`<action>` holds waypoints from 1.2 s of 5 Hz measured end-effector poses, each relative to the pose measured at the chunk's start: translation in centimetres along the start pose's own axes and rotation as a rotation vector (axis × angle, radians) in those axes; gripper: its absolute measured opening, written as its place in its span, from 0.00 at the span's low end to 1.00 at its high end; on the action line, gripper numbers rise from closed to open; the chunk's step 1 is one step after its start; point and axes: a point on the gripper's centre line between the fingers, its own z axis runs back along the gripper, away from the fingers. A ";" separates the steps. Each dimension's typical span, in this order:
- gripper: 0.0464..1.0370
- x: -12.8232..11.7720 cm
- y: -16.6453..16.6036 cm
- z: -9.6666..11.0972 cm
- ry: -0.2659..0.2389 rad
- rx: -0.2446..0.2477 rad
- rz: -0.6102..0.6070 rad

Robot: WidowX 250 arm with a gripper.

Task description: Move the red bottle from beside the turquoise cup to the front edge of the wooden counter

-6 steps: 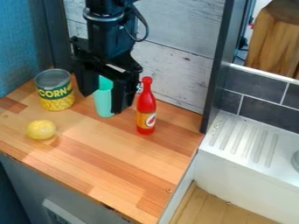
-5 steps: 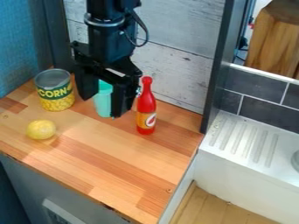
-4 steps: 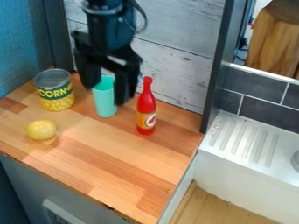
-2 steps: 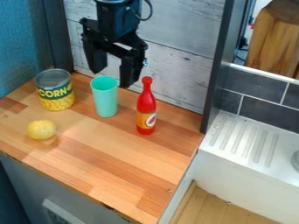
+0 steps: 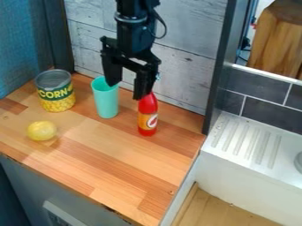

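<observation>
Left to right in the view, the yellow lemon (image 5: pixel 41 131) lies low and to the left of the gripper (image 5: pixel 126 91), and the corn can (image 5: pixel 55 95) stands upright above it, also off to the gripper's left. Both look far enough off to need little care. The turquoise cup (image 5: pixel 107 101) stands just below and left of the fingertips, its rim close to the left finger in the view; being tall and slim, it would probably tip if brushed, so any lowering is best kept straight and slow. The gripper itself is wide and holds nothing. The red bottle (image 5: pixel 148 119) stands upright at its lower right, its neck hidden behind the right finger. Whether they touch, I can't tell. Its narrow top calls for centring the gap over it before closing, and for staying clear of the cup while doing so.

Since the earliest frame, the lemon, can and cup have kept their places on the wooden counter (image 5: pixel 106 150), though more of the cup shows below the gripper. The gripper has moved off the cup, then shifted rightward and dipped slightly, so it now covers the bottle's neck, which was in plain sight before.
</observation>
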 end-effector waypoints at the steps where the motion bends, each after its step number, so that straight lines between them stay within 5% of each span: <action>1: 0.96 0.7 -0.3 -1.0 0.026 -0.023 -0.025; 3: 0.96 1.3 -0.1 -1.6 0.023 -0.021 -0.074; 5: 0.96 3.1 -0.2 -1.8 -0.111 -0.063 -0.119; 6: 0.96 3.2 0.0 -1.8 -0.119 -0.080 -0.107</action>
